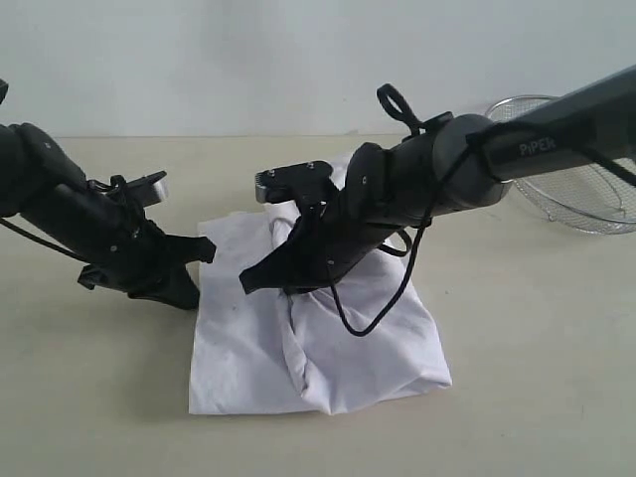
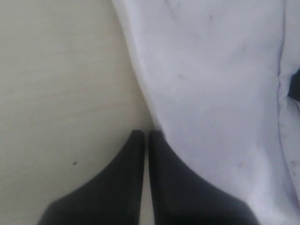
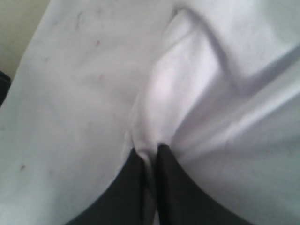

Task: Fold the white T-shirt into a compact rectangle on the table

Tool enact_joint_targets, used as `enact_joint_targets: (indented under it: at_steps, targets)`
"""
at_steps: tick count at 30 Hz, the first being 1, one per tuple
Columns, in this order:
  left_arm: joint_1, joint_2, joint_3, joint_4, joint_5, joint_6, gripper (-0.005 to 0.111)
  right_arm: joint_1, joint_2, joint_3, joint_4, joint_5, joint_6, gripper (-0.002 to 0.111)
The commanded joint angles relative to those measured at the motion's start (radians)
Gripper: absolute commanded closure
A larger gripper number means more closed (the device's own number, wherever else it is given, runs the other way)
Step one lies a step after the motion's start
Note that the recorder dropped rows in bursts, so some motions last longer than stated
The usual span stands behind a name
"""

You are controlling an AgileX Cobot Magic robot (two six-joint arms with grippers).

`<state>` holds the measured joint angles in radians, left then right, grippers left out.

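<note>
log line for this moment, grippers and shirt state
white T-shirt: rumpled, partly folded on table | left gripper: shut, tips at its edge | right gripper: shut on a ridge of its cloth

Wire-mesh basket (image 1: 584, 197) at far right

soft, even light falls from above on the pale table (image 1: 89, 397) in the exterior view, casting faint grey shadows on it beside the white shirt (image 1: 338, 368). the wrist views are hazy and soft-focused; the left gripper (image 2: 146, 136) and right gripper (image 3: 149, 153) blur into dark shapes at close range.
</note>
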<state>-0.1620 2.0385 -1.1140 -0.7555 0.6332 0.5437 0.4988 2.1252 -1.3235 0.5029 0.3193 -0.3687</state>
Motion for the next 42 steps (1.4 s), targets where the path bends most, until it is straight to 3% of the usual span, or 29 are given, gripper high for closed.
enact_joint_targets:
  at_steps: [1, 42]
  targets:
    - [-0.002, 0.018, 0.005, -0.036, -0.016, 0.048, 0.102, 0.001, 0.000, 0.006, 0.048, 0.035, -0.008, 0.108]
    - [-0.002, 0.018, 0.005, -0.048, -0.005, 0.051, 0.102, 0.088, -0.010, -0.143, 0.356, 0.118, -0.139, 0.108]
